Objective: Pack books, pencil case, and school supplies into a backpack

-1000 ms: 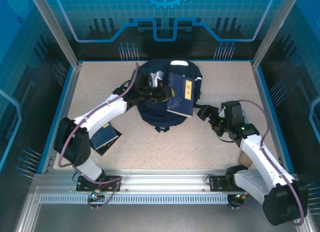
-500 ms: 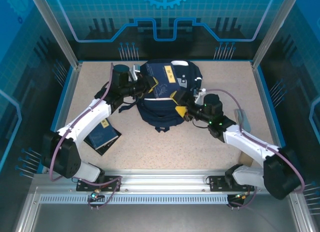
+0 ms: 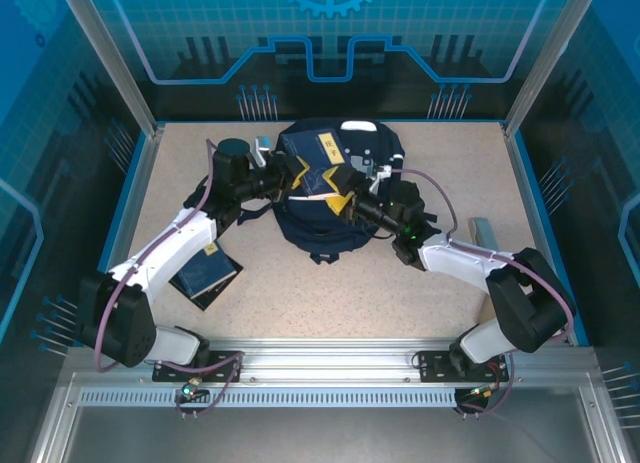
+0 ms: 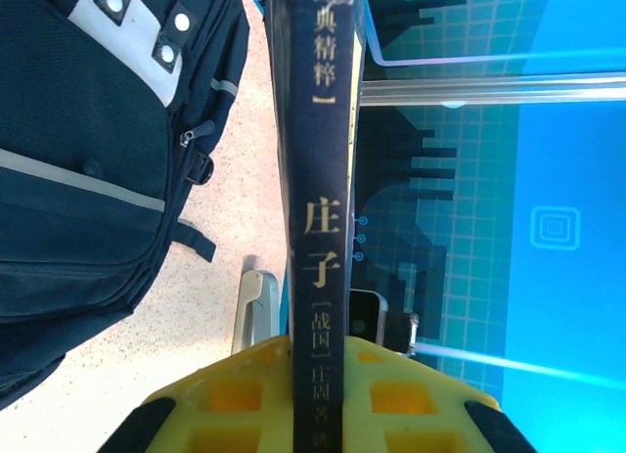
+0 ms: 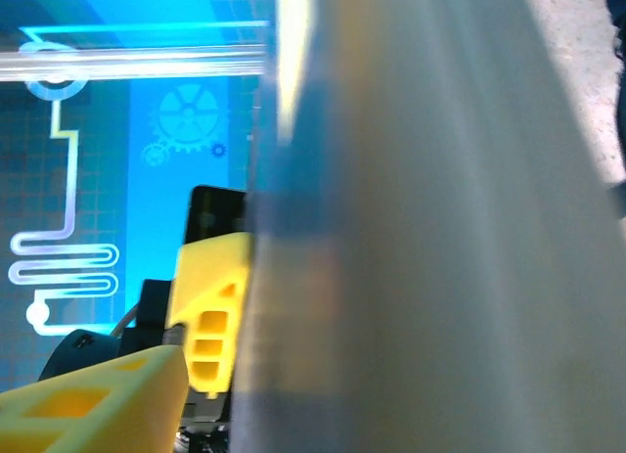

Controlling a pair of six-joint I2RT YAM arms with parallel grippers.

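We see the book [image 4: 318, 228] in the left pincer [image 4: 318, 380] cut off top and bottom, the backpack [image 4: 78, 179] by the left edge. Close to the right wrist camera a pale surface [image 5: 421, 238] blurs beyond naming. The left arm [image 3: 165, 253] hides part of a second book [image 3: 210, 278] on the table [image 3: 450, 153].

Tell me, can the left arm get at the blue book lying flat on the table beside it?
Probably not just now. The left hand is shut on a raised book above the backpack, so it is busy. The flat book lies close beside the arm with nothing lying on it; once freed, it likely could.
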